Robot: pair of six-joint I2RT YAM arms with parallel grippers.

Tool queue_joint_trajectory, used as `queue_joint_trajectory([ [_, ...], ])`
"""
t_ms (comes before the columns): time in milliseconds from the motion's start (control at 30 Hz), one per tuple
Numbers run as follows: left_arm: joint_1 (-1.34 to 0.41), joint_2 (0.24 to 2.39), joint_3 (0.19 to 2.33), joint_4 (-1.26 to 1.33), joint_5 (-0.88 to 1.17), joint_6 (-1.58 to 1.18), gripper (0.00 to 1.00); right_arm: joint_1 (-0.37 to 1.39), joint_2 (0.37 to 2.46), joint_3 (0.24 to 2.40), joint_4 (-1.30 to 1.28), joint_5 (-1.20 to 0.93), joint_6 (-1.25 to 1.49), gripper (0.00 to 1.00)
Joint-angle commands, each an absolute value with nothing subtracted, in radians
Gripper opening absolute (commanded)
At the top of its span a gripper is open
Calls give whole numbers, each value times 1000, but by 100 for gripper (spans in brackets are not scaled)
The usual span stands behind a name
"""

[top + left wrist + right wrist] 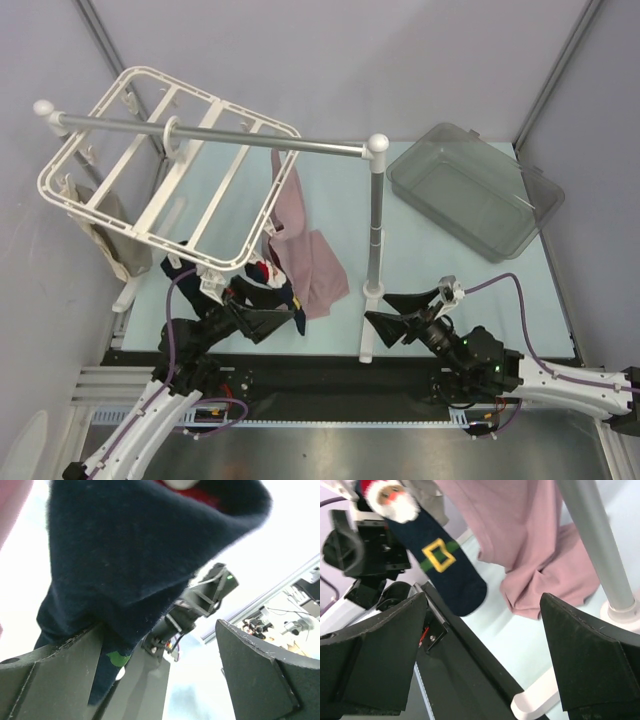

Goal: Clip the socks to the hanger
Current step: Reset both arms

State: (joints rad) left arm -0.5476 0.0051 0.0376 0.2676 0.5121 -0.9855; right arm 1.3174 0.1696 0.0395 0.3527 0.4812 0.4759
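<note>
Both sets wide apart, nothing pinched. The socks (268,280) dangle from the hanger's (45,185) near corner, long axis straight down, toe end dropping right between my left fingers (50,680) and seemingly brushing one. My right fingers (590,655) sit well apart, past the pole (375,215). Left's clearly nearer; I'd say the reach is up.
</note>
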Motion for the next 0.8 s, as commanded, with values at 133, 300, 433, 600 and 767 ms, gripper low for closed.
queue_joint_trajectory([
  [133,-551,-138,-180,381,522,-996,96,1310,273,-95,313,666,624,100],
  [300,-549,-138,-178,333,505,-979,96,1313,311,-95,319,686,640,100],
  [433,-549,-138,-178,321,499,-980,96,1313,330,-95,313,696,682,100],
  [600,-549,-138,-175,301,494,-983,96,1313,350,-94,307,696,710,100],
  [767,-551,-138,-175,288,492,-982,96,1315,350,-95,311,689,726,100],
])
